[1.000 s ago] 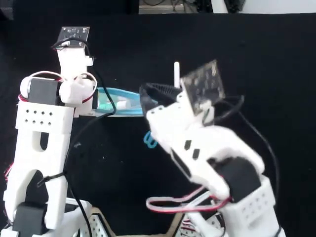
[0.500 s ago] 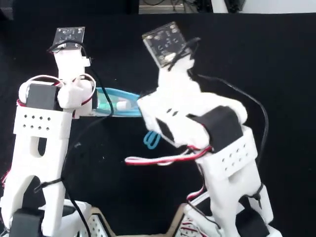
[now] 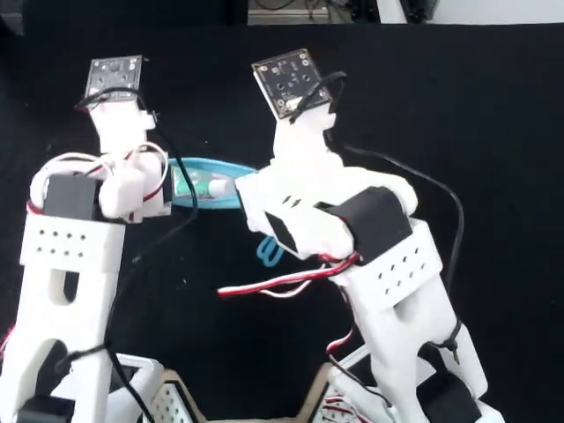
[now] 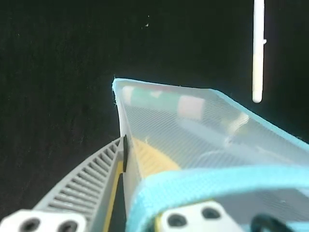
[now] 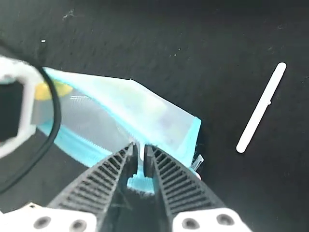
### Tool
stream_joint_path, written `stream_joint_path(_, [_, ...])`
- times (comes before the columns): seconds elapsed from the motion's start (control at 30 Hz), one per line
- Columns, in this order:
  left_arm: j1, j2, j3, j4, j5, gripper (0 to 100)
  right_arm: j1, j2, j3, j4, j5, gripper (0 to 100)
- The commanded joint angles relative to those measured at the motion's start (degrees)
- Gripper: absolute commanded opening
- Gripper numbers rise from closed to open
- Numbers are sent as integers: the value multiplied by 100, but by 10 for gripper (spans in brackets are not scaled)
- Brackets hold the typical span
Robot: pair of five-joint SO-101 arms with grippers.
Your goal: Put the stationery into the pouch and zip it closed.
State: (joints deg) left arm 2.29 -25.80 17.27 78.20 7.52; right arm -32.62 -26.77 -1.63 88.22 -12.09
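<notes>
My left gripper (image 4: 124,154) pinches one end of the translucent blue-trimmed mesh pouch (image 4: 193,145), my right gripper (image 5: 139,155) is shut and empty above the opposite end; a slim white stick (image 5: 260,108) lies near the pouch.

A robotics lab or workshop: two white arms (image 3: 70,256) with exposed wires (image 3: 282,284) stand at a bench (image 3: 511,132) draped in black cloth, cables (image 3: 304,7) lying beyond its far edge.

My left gripper (image 4: 124,145): clamped on pouch (image 5: 120,106) end. My right gripper (image 5: 139,152): shut and empty above opposite end. Both arms stretched forward.
</notes>
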Motion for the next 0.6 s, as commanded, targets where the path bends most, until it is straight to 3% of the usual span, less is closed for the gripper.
stream_joint_path(0.0, [-40, -220, 567, -264, 26, 30, 88, 31, 48, -193, -70, 47])
stream_joint_path(0.33, [171, -264, 716, -264, 18, 30, 97, 75, 92, -149, -26, 47])
stream_joint_path(0.57, [259, -264, 752, -273, 18, 30, -35, 875, 31, 211, 193, 47])
